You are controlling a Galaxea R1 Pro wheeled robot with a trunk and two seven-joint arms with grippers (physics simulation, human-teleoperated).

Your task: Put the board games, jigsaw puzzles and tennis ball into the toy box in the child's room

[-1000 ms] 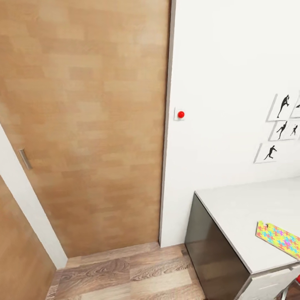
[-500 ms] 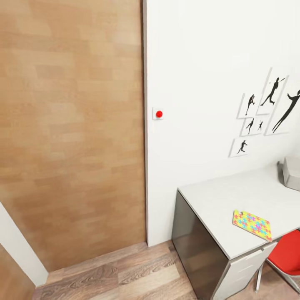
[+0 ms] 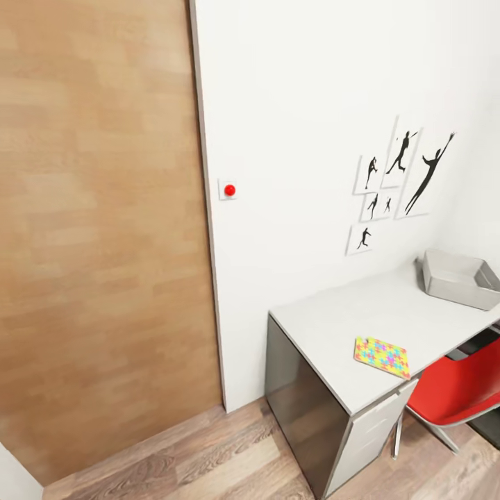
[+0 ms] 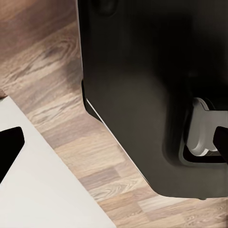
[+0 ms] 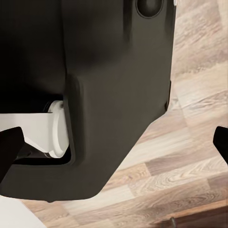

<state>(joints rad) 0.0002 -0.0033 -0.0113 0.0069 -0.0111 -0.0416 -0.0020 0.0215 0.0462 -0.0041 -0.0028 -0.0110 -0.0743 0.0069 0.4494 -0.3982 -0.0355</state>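
We saw one jigsaw puzzle (image 3: 381, 356) lying flat on the table (image 3: 326, 326), near the table's front edge & apart from the toy box (image 3: 460, 278), which sat further along the same top toward the right, by the wall. The toy box's inside looked bare as far as we could see into it. A red chair (image 3: 455, 389) stood just in front of the table, its seat edge below the puzzle's right side. Above the table, black silhouette posters (image 3: 396, 180) hung on the white wall (image 3: 305, 104); left of them was a small red button on a white plate (image 3: 228, 189), right beside a wide wood-panel door (image 3: 97, 229). Wood-plank floor (image 3: 201, 458) ran below. In both wrist views we saw dark robot bodywork over the floor (the left wrist view also caught a white panel), w/ dark fingertips (image 4: 9, 147) at the picture edges, also (image 5: 8, 145) on the right arm; finger tips sat wide apart, so both sets of jaws were open, holding nothing.
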